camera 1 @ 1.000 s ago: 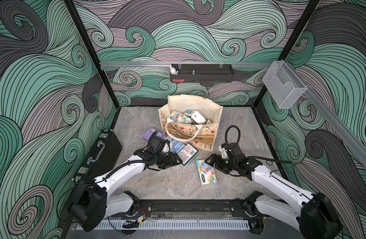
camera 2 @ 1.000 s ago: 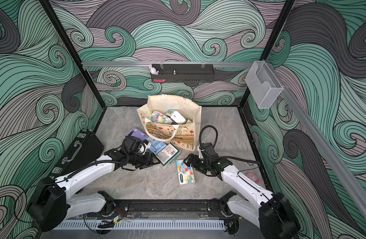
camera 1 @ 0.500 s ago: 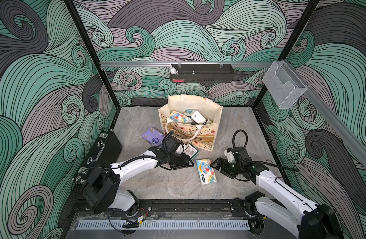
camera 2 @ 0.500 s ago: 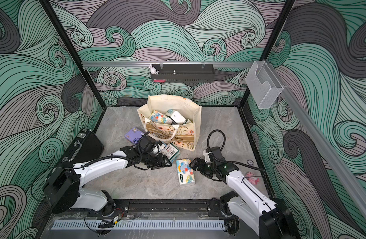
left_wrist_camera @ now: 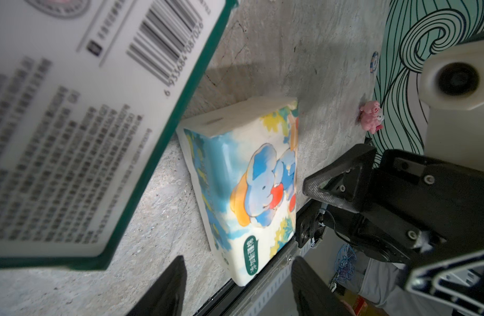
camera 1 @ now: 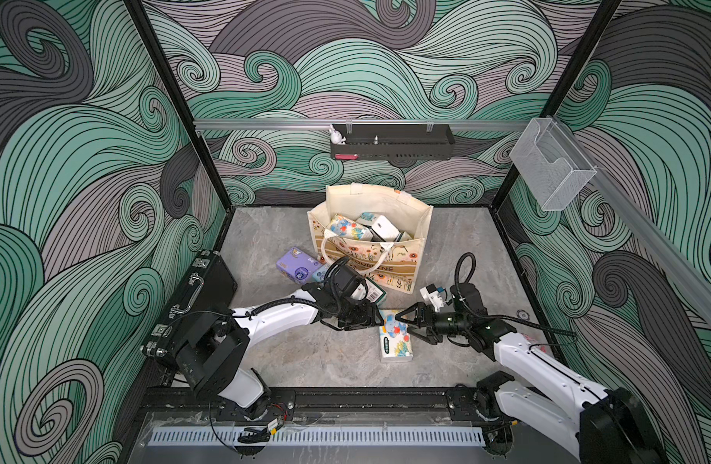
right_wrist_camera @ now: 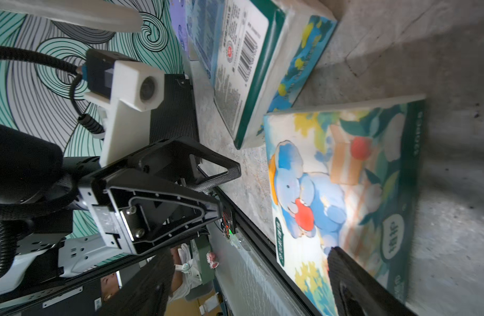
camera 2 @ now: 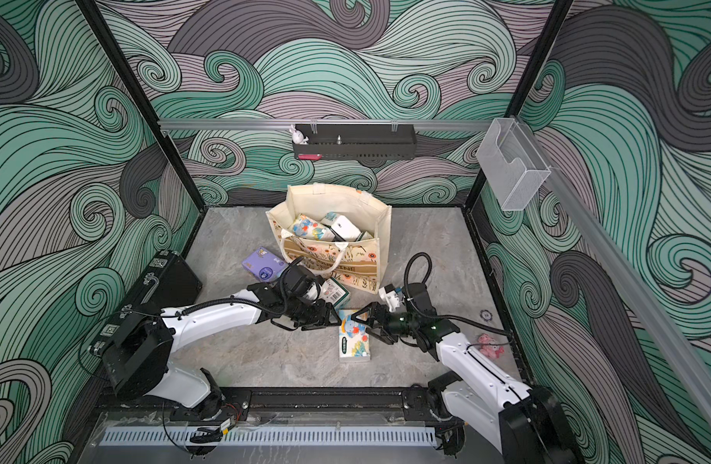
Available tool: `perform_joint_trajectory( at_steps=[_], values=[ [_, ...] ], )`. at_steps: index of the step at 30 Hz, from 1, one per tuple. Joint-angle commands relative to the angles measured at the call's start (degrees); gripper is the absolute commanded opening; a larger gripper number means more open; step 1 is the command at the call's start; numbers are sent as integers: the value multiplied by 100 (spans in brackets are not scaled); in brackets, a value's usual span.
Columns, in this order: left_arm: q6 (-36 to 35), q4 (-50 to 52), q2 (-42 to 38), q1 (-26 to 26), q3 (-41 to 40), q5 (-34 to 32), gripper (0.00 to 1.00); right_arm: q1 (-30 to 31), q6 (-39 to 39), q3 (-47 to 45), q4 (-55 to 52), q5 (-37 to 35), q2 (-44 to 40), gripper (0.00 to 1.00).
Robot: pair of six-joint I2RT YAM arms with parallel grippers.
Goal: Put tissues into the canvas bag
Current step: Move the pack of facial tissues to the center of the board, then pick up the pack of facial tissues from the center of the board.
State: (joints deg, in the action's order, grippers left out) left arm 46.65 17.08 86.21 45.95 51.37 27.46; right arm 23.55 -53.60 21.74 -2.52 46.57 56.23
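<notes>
Reference: clock positions are read on the grey floor (camera 1: 305,361) as seen in both top views, with 12 o'clock at the far side.
Black hard case (camera 1: 203,287): at 9 o'clock, against the left wall, latches facing up.
Purple tissue pack (camera 1: 297,267): at 10 o'clock, flat on the floor, near the bag's left corner but apart from it.
Light blue tissue pack (camera 1: 319,274): just beside the purple one, at its 3 o'clock. It is mostly hidden by the left arm.
Left gripper (camera 1: 374,319): low over the floor near centre and released. Its fingers (left_wrist_camera: 164,287) stand apart with nothing between them.
Green-edged barcode tissue pack (camera 1: 374,290): at the bag's 6 o'clock, tilted, label side up. Contact with the bag cannot be determined.
Canvas bag (camera 1: 386,257): at 12 o'clock, upright, with its mouth open.
Tissue packs in the bag (camera 1: 348,229): several are inside, including a white one (camera 1: 385,228).
Elephant tissue pack (camera 1: 396,345): at 5 o'clock, flat on the floor, outside the bag, between the two grippers.
Right gripper (camera 1: 403,321): jaws spread wide at the pack's far end, gripping nothing. One finger (right_wrist_camera: 355,284) overlaps the pack, but contact cannot be determined.
Pink plush toy (camera 2: 489,346): at 4 o'clock, by the right wall.
Clear wall holder (camera 1: 551,168): mounted at 2 o'clock.
</notes>
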Motion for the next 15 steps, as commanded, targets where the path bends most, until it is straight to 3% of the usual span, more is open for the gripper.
perform_joint_trajectory(
  at_steps=[1,8,15],
  values=[
    [-107,52,95,21,174,-57,64,-11,-74,102,90,246,-37,89],
    [-163,29,365,27,376,179,60,-462,810,477,-1352,-183,-246,90],
    [-178,23,530,79,378,134,55,-822,841,45,-1280,-59,-370,91]
  ],
)
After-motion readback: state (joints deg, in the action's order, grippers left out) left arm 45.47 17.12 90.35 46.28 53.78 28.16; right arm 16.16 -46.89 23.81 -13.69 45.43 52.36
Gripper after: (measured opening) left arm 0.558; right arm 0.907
